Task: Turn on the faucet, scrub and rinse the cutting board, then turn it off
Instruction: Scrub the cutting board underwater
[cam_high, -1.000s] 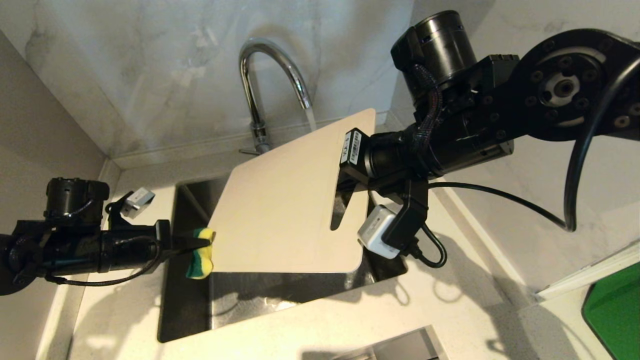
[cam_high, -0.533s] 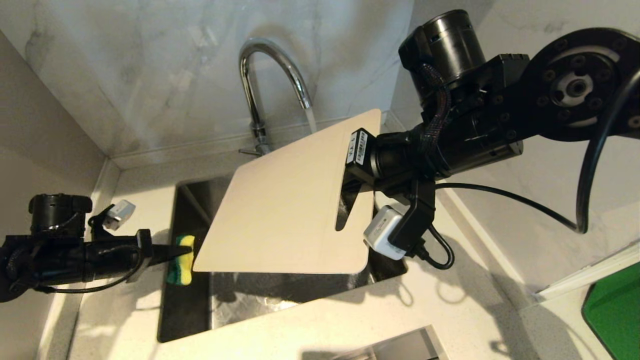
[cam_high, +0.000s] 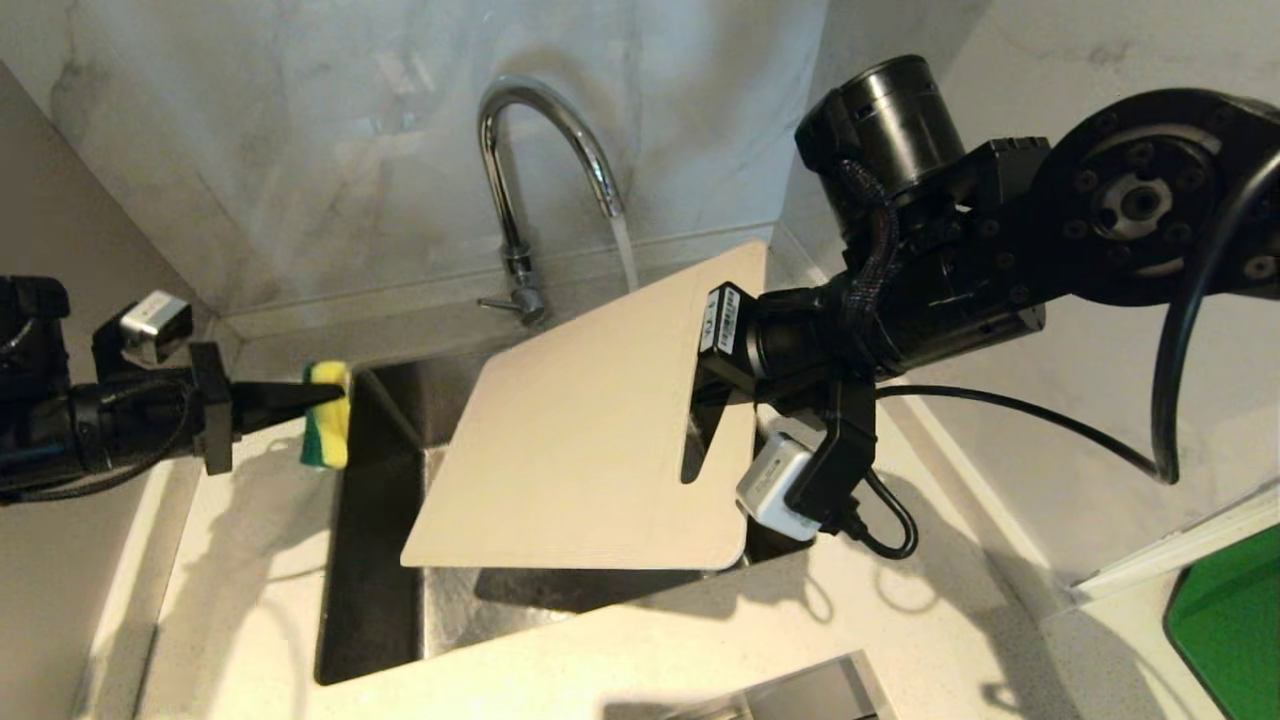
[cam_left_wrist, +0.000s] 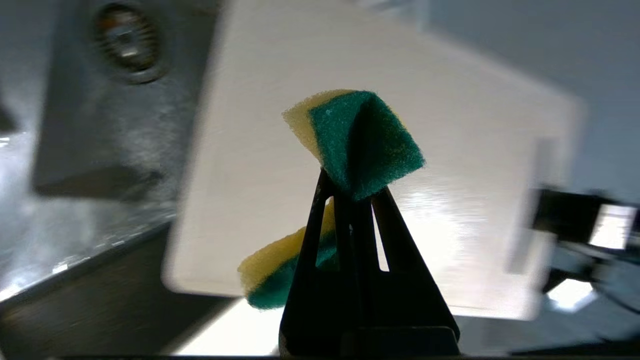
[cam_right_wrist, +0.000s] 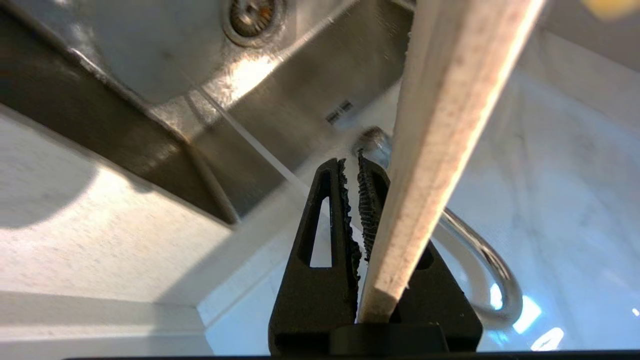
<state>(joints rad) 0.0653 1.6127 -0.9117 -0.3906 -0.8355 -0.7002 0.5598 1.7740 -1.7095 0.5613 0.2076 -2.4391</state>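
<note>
The chrome faucet (cam_high: 520, 170) stands behind the sink (cam_high: 370, 560), and water (cam_high: 622, 245) runs from its spout down behind the cutting board (cam_high: 580, 440) into the basin. The cream board is held tilted over the basin. My right gripper (cam_high: 712, 400) is shut on it beside the handle slot; the right wrist view has the board's edge (cam_right_wrist: 440, 125) wedged deep between the jaws of that gripper (cam_right_wrist: 351, 162). My left gripper (cam_high: 335, 395) is shut on a yellow-green sponge (cam_high: 325, 430) over the sink's left rim, apart from the board. The sponge (cam_left_wrist: 360, 140) bulges past the gripper (cam_left_wrist: 350, 192).
The faucet's thin lever (cam_high: 500, 303) sticks out to the left at its base. The drain (cam_right_wrist: 252, 15) lies at the basin's bottom. A pale counter (cam_high: 230, 560) surrounds the sink, marble walls rise behind, and a green flat item (cam_high: 1225, 620) lies at the far right.
My left gripper drew the sponge off the board's left edge, leftward and back to the sink's rim. The board, in my right gripper, shifted slightly right and lower.
</note>
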